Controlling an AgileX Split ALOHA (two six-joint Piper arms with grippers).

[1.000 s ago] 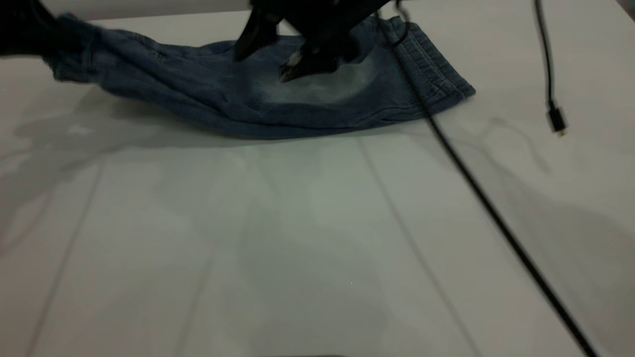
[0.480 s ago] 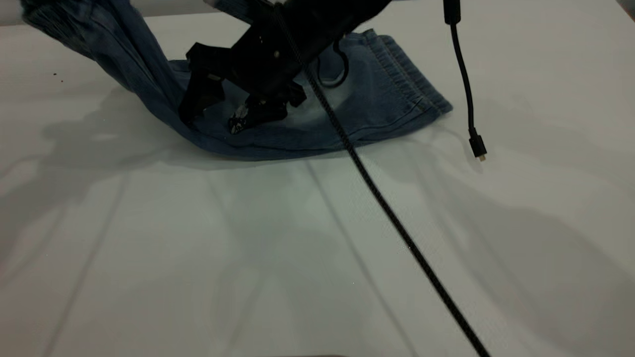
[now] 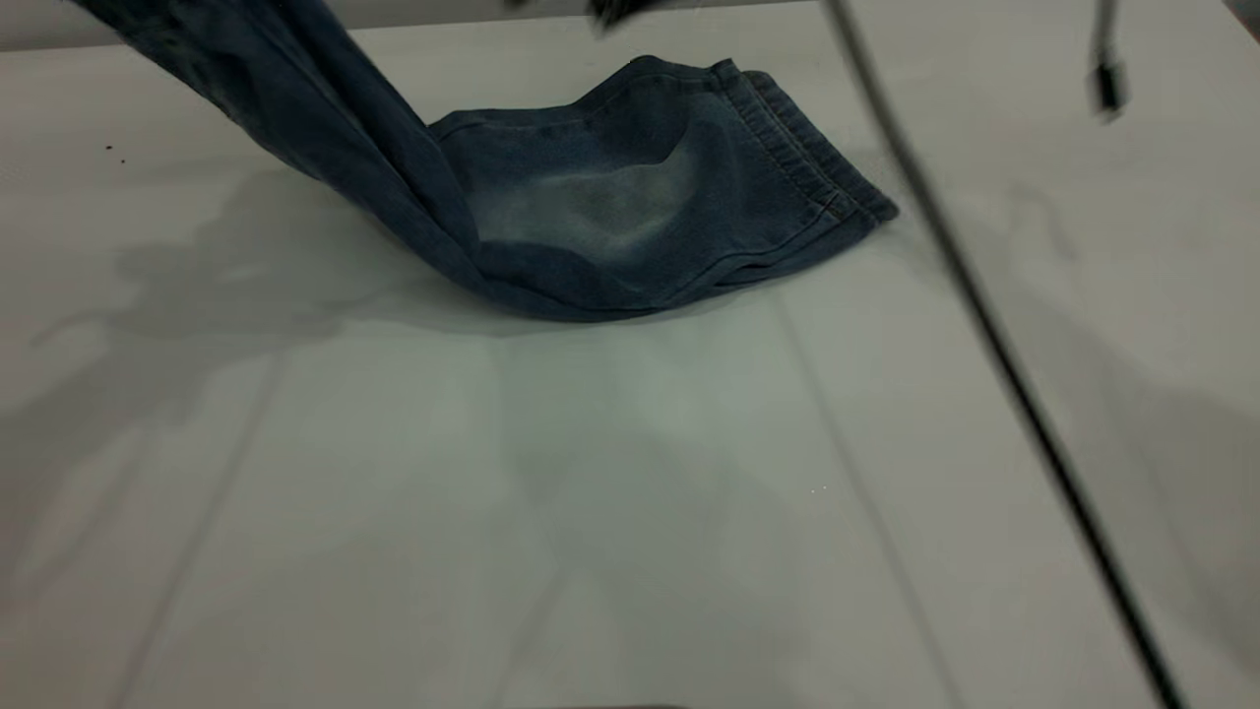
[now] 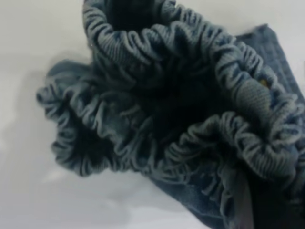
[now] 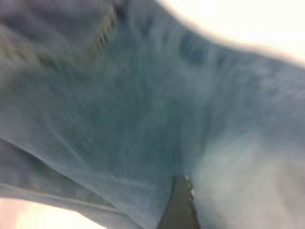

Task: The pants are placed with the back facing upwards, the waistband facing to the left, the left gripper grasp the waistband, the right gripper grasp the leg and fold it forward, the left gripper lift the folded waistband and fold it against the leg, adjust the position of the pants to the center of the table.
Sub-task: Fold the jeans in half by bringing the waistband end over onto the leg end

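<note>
The pants (image 3: 551,226) lie at the back of the table (image 3: 630,492). Their leg (image 3: 600,202) with the pale faded oval rests flat, and its stitched hem (image 3: 812,172) points right. The left part of the pants rises steeply off the table and leaves the exterior view at the upper left. The ruched waistband (image 4: 143,95) fills the left wrist view, with my left gripper (image 4: 252,195) shut on it at the edge. My right gripper (image 5: 212,212) hovers close over the denim. Only one dark finger (image 5: 180,207) shows, with nothing against it.
A black cable (image 3: 984,325) runs diagonally across the right side of the table, above its surface. A small plug (image 3: 1107,84) dangles near the top right. Bare tabletop stretches in front of the pants and to both sides.
The waistband end went from near the table to high at the upper left. The right gripper rose off the leg and almost left the exterior view. The cable swung to the right.
</note>
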